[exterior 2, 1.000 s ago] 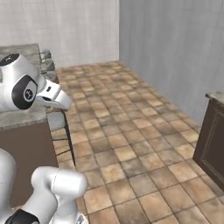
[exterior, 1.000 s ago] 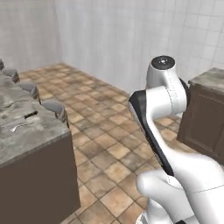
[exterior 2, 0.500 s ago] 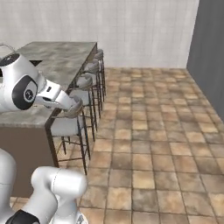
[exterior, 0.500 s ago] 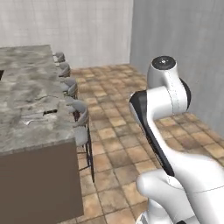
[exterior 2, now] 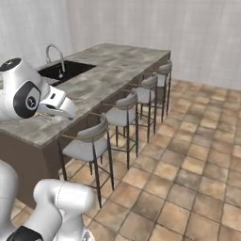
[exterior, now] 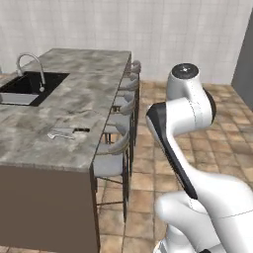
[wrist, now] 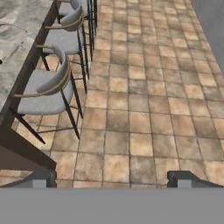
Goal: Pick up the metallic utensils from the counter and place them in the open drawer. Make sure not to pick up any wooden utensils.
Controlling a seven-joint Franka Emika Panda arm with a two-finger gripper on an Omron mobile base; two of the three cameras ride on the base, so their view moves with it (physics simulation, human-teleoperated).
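My hand [wrist: 109, 178] hangs spread and empty over the tiled floor [wrist: 148, 100], beside the stools [wrist: 46, 89]. On the marbled bench [exterior: 74, 99], near its front edge, lie the metallic utensils [exterior: 64, 132]: a small silver cluster with a black-handled knife among them.

Claw [wrist: 109, 179] — wide open, empty
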